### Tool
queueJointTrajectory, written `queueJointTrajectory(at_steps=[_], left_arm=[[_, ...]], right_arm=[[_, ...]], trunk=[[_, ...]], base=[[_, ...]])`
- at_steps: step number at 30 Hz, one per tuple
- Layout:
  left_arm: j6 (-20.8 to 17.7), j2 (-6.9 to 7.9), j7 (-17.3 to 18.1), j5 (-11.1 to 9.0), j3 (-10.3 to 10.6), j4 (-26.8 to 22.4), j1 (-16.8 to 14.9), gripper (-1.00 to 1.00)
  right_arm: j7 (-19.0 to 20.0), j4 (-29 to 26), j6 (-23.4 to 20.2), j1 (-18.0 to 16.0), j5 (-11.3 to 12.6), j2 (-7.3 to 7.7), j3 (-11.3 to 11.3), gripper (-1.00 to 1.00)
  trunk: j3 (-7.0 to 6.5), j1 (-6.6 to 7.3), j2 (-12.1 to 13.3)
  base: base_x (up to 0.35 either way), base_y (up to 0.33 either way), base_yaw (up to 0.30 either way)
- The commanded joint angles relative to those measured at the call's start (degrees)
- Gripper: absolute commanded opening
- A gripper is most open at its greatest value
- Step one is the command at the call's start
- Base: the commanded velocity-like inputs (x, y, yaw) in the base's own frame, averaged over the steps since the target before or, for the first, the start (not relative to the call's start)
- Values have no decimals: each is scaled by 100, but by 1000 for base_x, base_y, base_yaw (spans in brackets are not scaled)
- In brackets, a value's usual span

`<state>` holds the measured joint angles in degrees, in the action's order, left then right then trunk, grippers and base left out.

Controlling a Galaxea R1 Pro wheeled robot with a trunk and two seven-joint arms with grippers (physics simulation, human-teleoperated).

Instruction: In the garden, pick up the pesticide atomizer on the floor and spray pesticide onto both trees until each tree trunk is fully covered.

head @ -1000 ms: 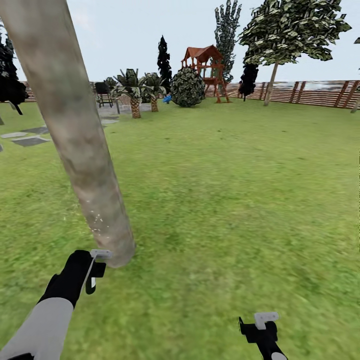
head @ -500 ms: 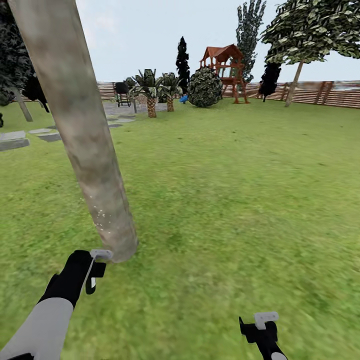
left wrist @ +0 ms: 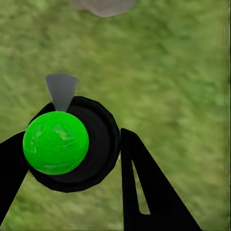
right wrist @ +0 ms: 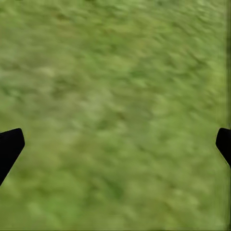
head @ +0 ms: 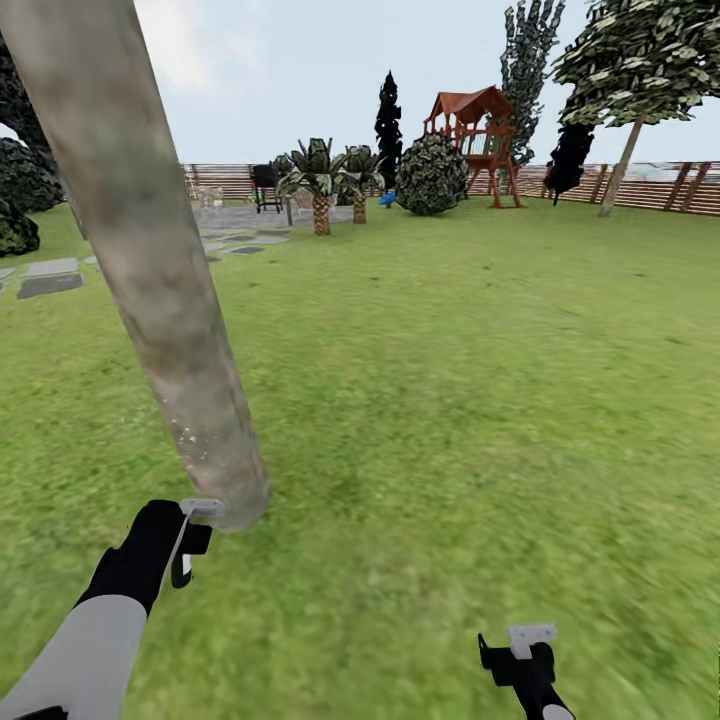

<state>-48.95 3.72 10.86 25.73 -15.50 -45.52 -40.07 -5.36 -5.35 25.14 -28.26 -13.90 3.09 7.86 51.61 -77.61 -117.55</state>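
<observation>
The pesticide atomizer [left wrist: 57, 143], a dark round bottle with a bright green top, sits between the black fingers of my left gripper [left wrist: 72, 166], which is shut on it. In the head view the left gripper [head: 188, 548] hangs low, just before the base of a thick mottled grey-beige tree trunk [head: 160, 290] that leans up and to the left. Small white specks dot the trunk's lower part. The second tree [head: 640, 70] stands far off at the right, by the fence. My right gripper [head: 512, 655] is open over bare grass [right wrist: 115, 96], with its fingertips wide apart.
The green lawn [head: 480, 380] spreads wide ahead and to the right. A brown slat fence [head: 660, 185] bounds it at the back. Far off stand a red play tower [head: 478, 140], a round bush [head: 432, 175], two short palms [head: 320, 190], and grey paving slabs [head: 45, 285] at the left.
The whole picture has shifted right, so the camera has turned left. Both arms sit in the same place in the picture, and the trunk's base stays by the left gripper.
</observation>
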Motion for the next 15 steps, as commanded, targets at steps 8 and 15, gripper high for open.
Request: queueJointTrajectory(at_steps=[8, 15], left_arm=[[-20, -3, 56, 64, -23, -91, -3, -100], [-23, 9, 56, 64, -15, -97, -2, -100]], right_arm=[[-18, 7, 17, -4, -61, -1, 45, 100], [-18, 7, 17, -4, -61, -1, 42, 100]], trunk=[[5, -1, -2], [5, -1, -2]], base=[[105, -258, 40], [91, -264, 261]])
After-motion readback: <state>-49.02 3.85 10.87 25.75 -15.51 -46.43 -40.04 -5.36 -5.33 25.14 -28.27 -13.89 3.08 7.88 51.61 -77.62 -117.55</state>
